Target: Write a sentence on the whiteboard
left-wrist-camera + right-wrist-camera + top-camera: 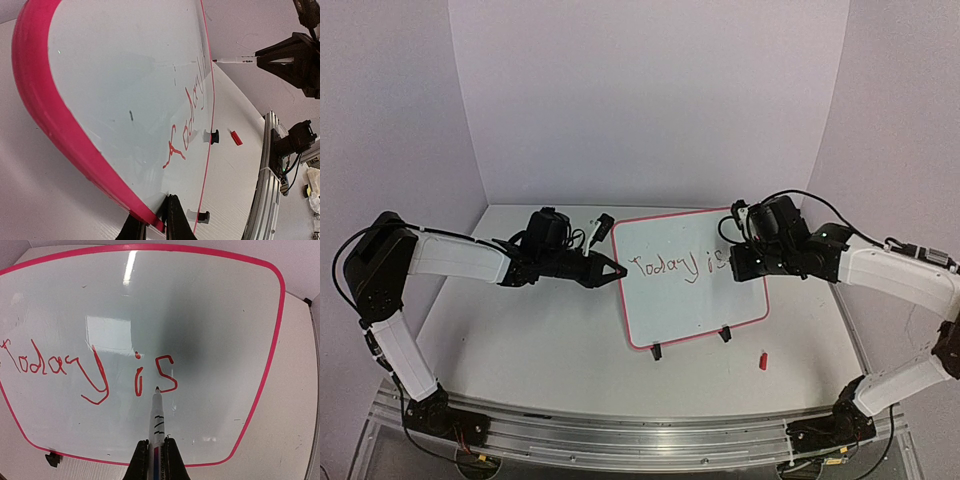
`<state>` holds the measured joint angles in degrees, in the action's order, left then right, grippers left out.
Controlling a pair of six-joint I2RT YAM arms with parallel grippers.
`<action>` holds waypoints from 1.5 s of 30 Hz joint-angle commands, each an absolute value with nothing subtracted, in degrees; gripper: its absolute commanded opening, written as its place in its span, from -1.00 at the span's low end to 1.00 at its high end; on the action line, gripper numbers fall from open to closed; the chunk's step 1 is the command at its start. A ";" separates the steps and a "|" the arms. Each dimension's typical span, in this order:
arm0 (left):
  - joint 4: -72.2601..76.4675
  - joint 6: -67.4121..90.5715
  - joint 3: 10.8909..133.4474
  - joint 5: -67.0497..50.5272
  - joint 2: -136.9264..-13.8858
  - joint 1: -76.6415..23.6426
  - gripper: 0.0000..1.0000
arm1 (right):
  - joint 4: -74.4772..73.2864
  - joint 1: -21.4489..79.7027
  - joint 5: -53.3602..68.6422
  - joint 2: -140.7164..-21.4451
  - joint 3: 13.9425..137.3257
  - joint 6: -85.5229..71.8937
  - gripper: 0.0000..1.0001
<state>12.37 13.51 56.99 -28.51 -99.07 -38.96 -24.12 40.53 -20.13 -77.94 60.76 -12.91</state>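
From above, the whiteboard (692, 305) leans on its stand in the middle of the table (540, 350). The left gripper (614, 268) is at one side edge and the right gripper (748, 262) at the far end of the sentence (678, 266), which reads only "Today is". A red cap (762, 360) lies on the table nearer the bases than the right gripper. In the left wrist view the left gripper is closed on the board's pink frame, and the board stretches away ahead of its fingers (175, 222). That hold should be firm so the board does not rock under the pen. In the right wrist view the right gripper is clamped on a marker (156, 432) that points straight ahead, its tip at the foot of the "s". The next word, I judge, belongs on a second line. Lift the tip clear, carry it leftward to beneath the "T", well inside the frame, and press lightly, since a hard push could tip the tilted board.
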 commanded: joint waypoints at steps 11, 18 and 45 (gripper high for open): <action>2.91 4.35 55.67 -10.78 -103.01 -37.55 -1.00 | -20.28 43.66 10.09 -77.24 59.77 -10.55 -1.00; 2.64 4.20 55.49 -10.29 -102.57 -37.53 -1.00 | -17.19 49.01 7.40 -78.95 58.80 -12.27 -1.00; 2.92 4.75 55.34 -11.06 -103.74 -37.53 -1.00 | -12.83 52.63 -7.83 -87.83 62.48 -12.38 -1.00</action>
<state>12.45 13.50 56.99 -28.51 -99.20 -38.96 -14.33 52.59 -5.60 -86.49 59.75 -12.10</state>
